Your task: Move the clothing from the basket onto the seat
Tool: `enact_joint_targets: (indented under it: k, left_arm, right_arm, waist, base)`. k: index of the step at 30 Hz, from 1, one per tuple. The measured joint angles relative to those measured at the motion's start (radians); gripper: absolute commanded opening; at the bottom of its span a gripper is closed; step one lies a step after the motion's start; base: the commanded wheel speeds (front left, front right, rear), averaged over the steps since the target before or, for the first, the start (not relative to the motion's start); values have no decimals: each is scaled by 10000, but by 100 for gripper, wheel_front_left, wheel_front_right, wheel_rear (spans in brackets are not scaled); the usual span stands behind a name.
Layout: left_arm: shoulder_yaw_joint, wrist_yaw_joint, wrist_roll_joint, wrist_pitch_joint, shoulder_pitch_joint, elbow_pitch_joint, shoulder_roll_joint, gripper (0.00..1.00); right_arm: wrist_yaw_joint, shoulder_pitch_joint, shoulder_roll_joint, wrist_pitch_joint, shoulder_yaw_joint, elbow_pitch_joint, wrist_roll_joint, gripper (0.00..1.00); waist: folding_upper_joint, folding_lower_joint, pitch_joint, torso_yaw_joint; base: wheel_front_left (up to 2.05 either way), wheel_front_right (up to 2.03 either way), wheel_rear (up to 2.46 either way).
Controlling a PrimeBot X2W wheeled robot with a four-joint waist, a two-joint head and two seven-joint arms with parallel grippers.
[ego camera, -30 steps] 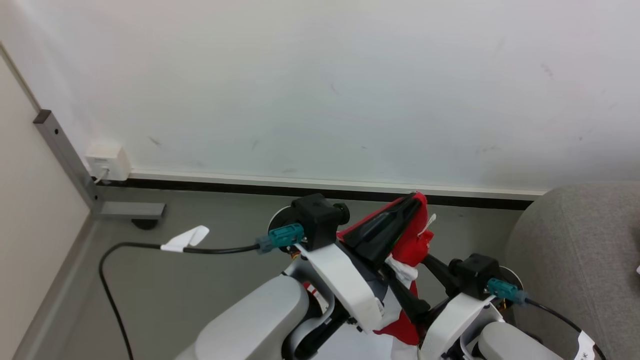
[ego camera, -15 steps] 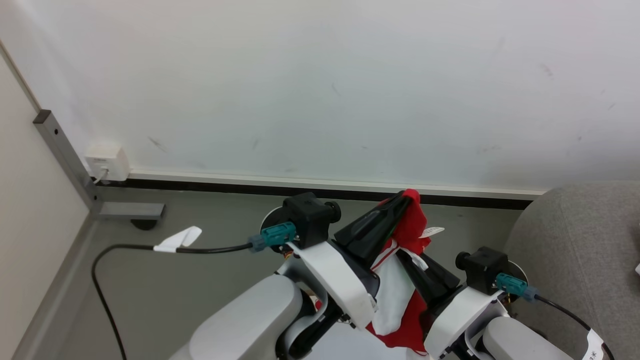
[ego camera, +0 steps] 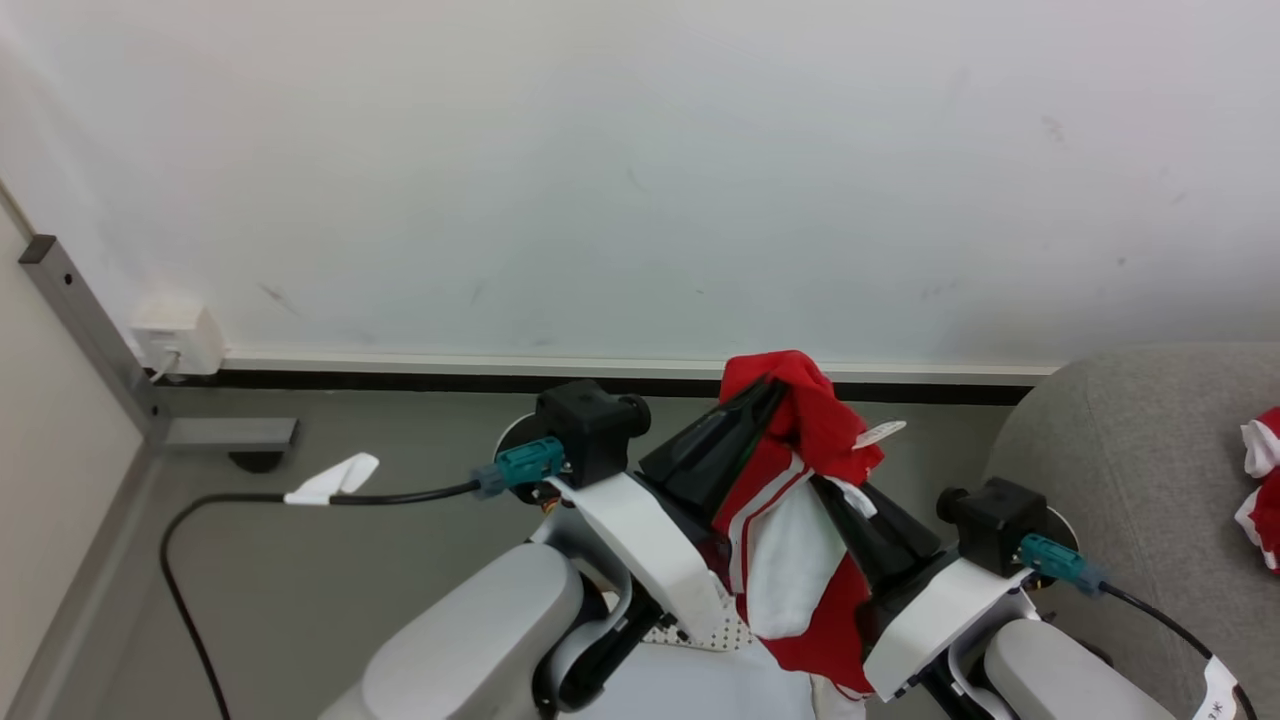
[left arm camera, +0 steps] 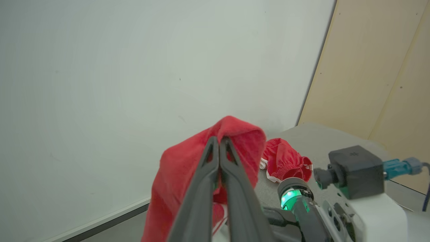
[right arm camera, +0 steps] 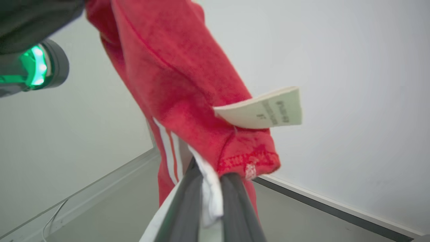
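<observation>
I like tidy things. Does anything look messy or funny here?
Nothing looks broken or spilled. The red striped garment hangs bunched, pinched by the left end effector and right end effector, its white label poking out sideways. A second red garment lies crumpled on the grey seat.

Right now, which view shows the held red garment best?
Head view: most of the red garment hangs between the left pincer and right pincer. Left wrist view: its pinched fold. Right wrist view: close hem, stripes and tag.
</observation>
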Motion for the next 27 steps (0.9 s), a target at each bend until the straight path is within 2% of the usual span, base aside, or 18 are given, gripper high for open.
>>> enact_joint_targets:
  k: [3, 4, 6, 16, 27]
  left_arm:
    - [4, 40, -6, -10, 3, 67, 36, 0]
    - [-17, 38, -19, -4, 9, 86, 35, 18]
    - [-56, 38, -96, 8, 63, 121, 38, 100]
    - [-213, -19, -201, -115, 495, -111, 320, 100]
    - [-305, -50, 90, -617, 922, -280, 395, 100]
  right_arm:
    - [0, 182, -36, -2, -301, -180, -65, 0]
    - [0, 256, -36, 0, -385, -253, -46, 0]
    - [0, 336, -65, 0, -523, -435, -29, 0]
    - [0, 535, -579, -2, -1833, -1312, -171, 0]
    - [0, 1050, -1538, -2, -3714, -2708, -585, 0]
  waist:
    - [0, 0, -10, -143]
    - [1, 0, -13, -199]
    - [0, 0, -20, -321]
    - [0, 0, 65, -1244]
    - [0, 0, 290, -2611]
  base:
    - [0, 0, 0]
    - [0, 0, 0]
    - [0, 0, 0]
    - [0, 0, 0]
    - [0, 0, 0]
